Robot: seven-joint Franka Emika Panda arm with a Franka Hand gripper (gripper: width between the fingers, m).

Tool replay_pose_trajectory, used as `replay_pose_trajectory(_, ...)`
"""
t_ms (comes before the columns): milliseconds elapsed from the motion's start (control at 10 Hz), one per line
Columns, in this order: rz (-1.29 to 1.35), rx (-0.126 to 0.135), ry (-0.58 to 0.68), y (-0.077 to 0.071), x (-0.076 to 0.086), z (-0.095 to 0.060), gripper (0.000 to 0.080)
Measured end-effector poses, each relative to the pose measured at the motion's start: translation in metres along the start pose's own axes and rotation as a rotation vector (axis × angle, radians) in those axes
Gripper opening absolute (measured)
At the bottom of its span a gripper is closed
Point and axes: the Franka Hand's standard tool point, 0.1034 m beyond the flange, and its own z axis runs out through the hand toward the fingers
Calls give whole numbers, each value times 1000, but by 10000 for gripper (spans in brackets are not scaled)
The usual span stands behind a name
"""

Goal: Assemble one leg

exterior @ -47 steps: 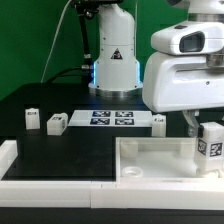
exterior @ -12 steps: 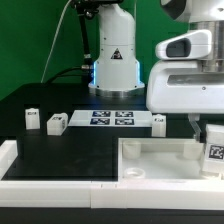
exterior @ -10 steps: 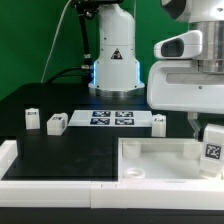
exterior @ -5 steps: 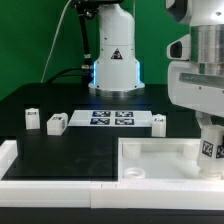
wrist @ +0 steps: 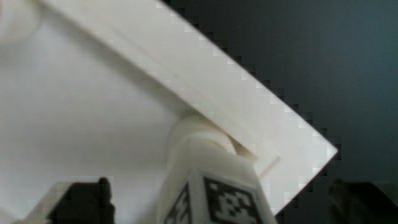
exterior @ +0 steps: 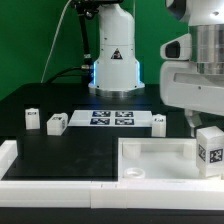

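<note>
The leg (exterior: 209, 150), a small white block with a black-and-white marker, stands upright at the near corner of the large white panel (exterior: 150, 158), on the exterior view's right. My gripper (exterior: 205, 122) hangs just above and around its top. In the wrist view the leg (wrist: 210, 175) stands between my two dark fingers (wrist: 80, 200), with a gap on each side. The gripper (wrist: 222, 208) is open and holds nothing. The panel's raised rim (wrist: 214, 80) runs diagonally across the wrist view.
Three more legs stand on the black table: two on the exterior view's left (exterior: 30, 116) (exterior: 55, 123) and one (exterior: 159, 121) beside the marker board (exterior: 112, 118). A white border rail (exterior: 50, 186) runs along the front. The arm's base (exterior: 113, 60) is behind.
The gripper has turned and shifted toward the exterior view's right, and come down a little, and more of the leg shows. The leg stays at the panel's corner.
</note>
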Motion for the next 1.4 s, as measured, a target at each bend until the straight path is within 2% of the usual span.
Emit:
replay_pose_trajectory(200,-263,-17,-10,0,0,2,647)
replay_pose_trajectory(500,-641,-26,-10,5,9,2,649)
replay_pose_trajectory(900,-929,-34,-9,6,12,2,649)
replay_pose_trajectory(1000,-922,-34,-9,6,11,2,530)
replay_pose_trajectory(1100,-922,-34,-9,6,12,2,378)
replay_pose_trajectory(1200,-922,-34,-9,6,12,2,291)
replay_pose_trajectory(1400,-886,-34,-8,6,12,2,291)
